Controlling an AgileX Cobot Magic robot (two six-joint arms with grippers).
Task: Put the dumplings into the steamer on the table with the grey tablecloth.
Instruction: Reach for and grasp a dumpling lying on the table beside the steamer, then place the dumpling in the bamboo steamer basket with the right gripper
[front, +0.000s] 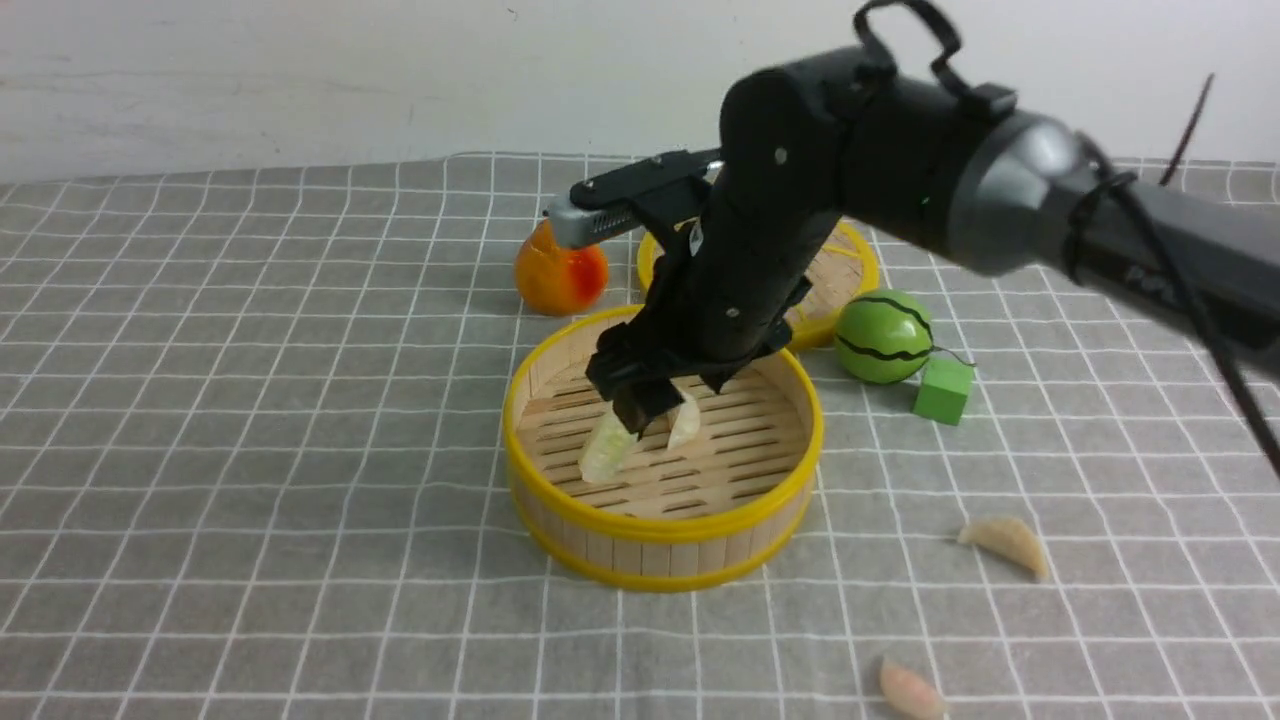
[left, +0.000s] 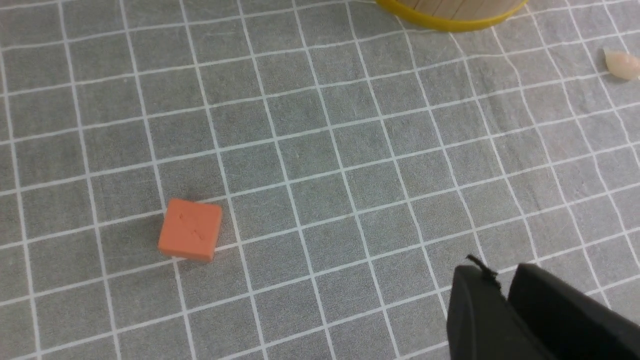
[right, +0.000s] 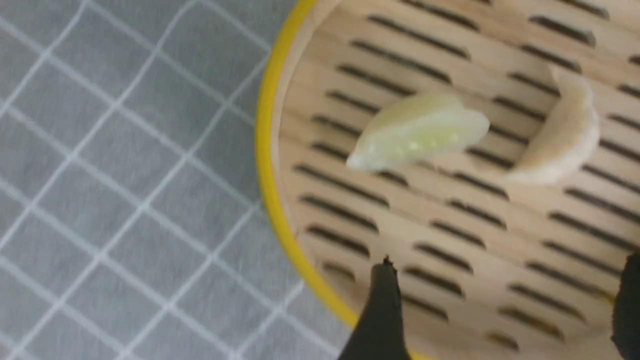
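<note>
The steamer (front: 662, 532) stands mid-table on the grey tablecloth (front: 250, 400). My right gripper (front: 645, 408) hangs over it, open and holding nothing. A greenish dumpling (front: 604, 450) and a whitish dumpling (front: 686, 424) are inside, just below the fingers. The right wrist view shows the right gripper (right: 505, 292) with jaws wide apart above the slatted floor, the greenish dumpling (right: 420, 132) and the whitish dumpling (right: 562, 145) free of them, and the steamer rim (right: 267, 165). A cream dumpling (front: 1005, 542) and a pinkish dumpling (front: 910, 690) lie on the cloth front right. My left gripper (left: 502, 282) is shut over bare cloth.
Behind the steamer lie its yellow-rimmed lid (front: 850, 262), an orange-red fruit (front: 560, 276), a striped green ball (front: 885, 336) and a green cube (front: 943, 390). In the left wrist view are an orange cube (left: 191, 229), the steamer's base (left: 450, 21) and the pinkish dumpling (left: 622, 64).
</note>
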